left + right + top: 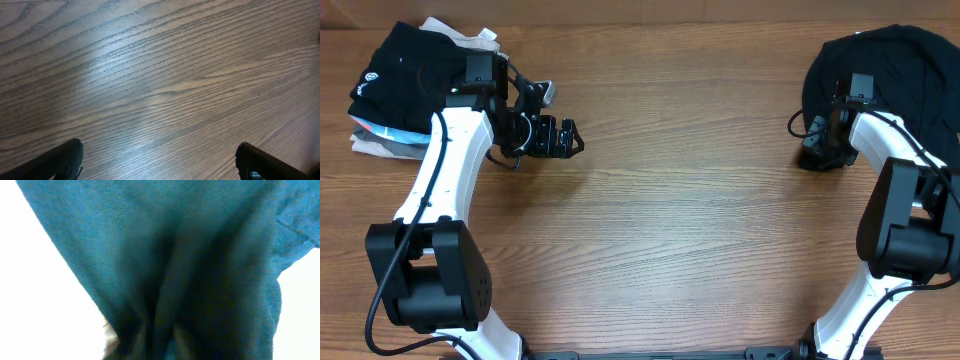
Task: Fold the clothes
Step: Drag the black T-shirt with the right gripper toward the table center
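Observation:
The clothes, a plain black shirt [900, 70], lie in a loose heap at the far right of the table. My right gripper [817, 152] is at the heap's lower left edge. In the right wrist view the shirt [200, 255] fills the middle of the frame, and its folds gather into a pinch at the bottom, where the fabric hides the fingers. The gripper looks shut on the cloth. My left gripper [570, 138] hovers over bare wood at the left. It is open, with its two fingertips [60, 160] far apart and nothing between them.
A stack of folded garments sits at the far left corner. A black one with a round white logo [395, 70] lies on top of grey and white ones [380, 140]. Both arm bases stand at the front edge of the wooden table [680, 200].

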